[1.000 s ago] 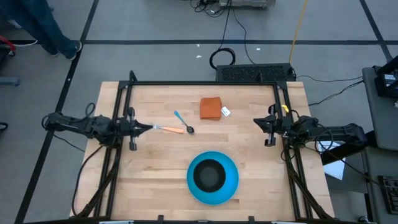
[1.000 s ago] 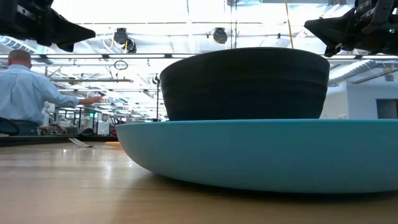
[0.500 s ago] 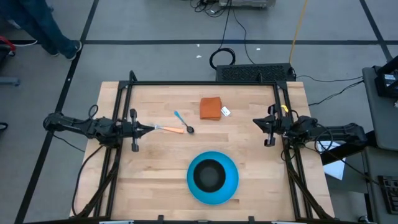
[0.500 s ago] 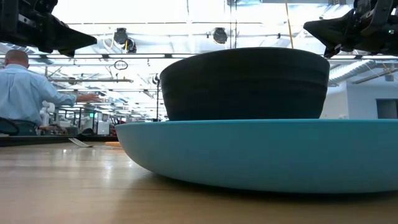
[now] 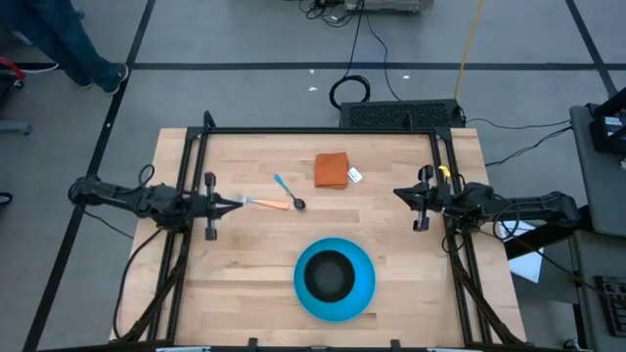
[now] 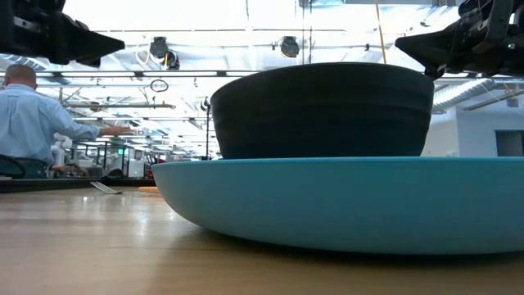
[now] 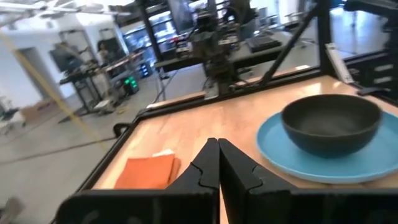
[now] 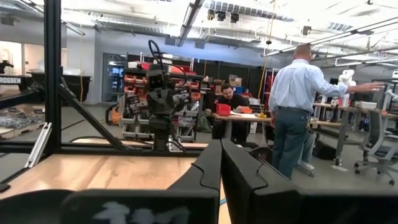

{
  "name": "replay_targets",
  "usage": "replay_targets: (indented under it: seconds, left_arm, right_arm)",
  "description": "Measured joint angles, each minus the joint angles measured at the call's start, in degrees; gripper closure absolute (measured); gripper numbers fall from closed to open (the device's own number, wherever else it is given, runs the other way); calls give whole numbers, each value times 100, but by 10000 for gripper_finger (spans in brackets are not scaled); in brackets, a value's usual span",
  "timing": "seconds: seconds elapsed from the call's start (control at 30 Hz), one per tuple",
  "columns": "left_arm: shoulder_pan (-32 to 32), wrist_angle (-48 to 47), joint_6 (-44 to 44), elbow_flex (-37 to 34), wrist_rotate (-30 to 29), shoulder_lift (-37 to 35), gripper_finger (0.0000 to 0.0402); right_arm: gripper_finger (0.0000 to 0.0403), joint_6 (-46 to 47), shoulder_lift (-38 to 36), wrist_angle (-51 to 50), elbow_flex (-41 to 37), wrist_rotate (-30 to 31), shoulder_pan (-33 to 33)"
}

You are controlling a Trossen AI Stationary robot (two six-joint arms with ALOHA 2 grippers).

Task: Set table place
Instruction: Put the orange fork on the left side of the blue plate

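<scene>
The blue plate (image 5: pixel 360 293) lies on the table (image 5: pixel 245 284) near its front edge, and the black bowl (image 5: pixel 329 275) stands in its middle. The orange-handled fork (image 5: pixel 270 203) and the blue-handled spoon (image 5: pixel 285 190) lie flat left of centre, with the spoon's dark bowl beside the fork's handle end. My left gripper (image 5: pixel 238 202) is shut and level, held high over the fork's metal end and touching nothing. My right gripper (image 5: pixel 396 193) is shut at the table's right side, also high up. In the left wrist view, the bowl (image 7: pixel 329 121) and plate (image 7: pixel 311 165) lie beyond the shut fingers (image 7: pixel 217 158).
A folded orange cloth (image 5: pixel 332 170) with a white tag lies at the far centre. A black frame (image 5: pixel 323 131) runs along the table's edges. A person (image 8: pixel 297 106) stands in the room beyond the table. Bare wood lies to the left and right of the plate.
My left gripper has rolled a little about its own pointing line without leaving its place. The plate, bowl, fork and spoon lie as before.
</scene>
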Motion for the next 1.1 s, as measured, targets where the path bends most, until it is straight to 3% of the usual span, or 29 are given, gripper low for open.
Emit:
replay_targets:
  seconds: [0.3,0.6,1.1]
  left_arm:
    - [-337,153,162,1,-31,-17,400]
    - [-436,-34,157,1,-1114,-834,400]
    - [-616,-234,137,5,-873,-979,398]
  right_arm:
    - [403,40,28,127,0,2,0]
    - [403,131,28,127,0,2,0]
    - [403,62,482,311,0,2,0]
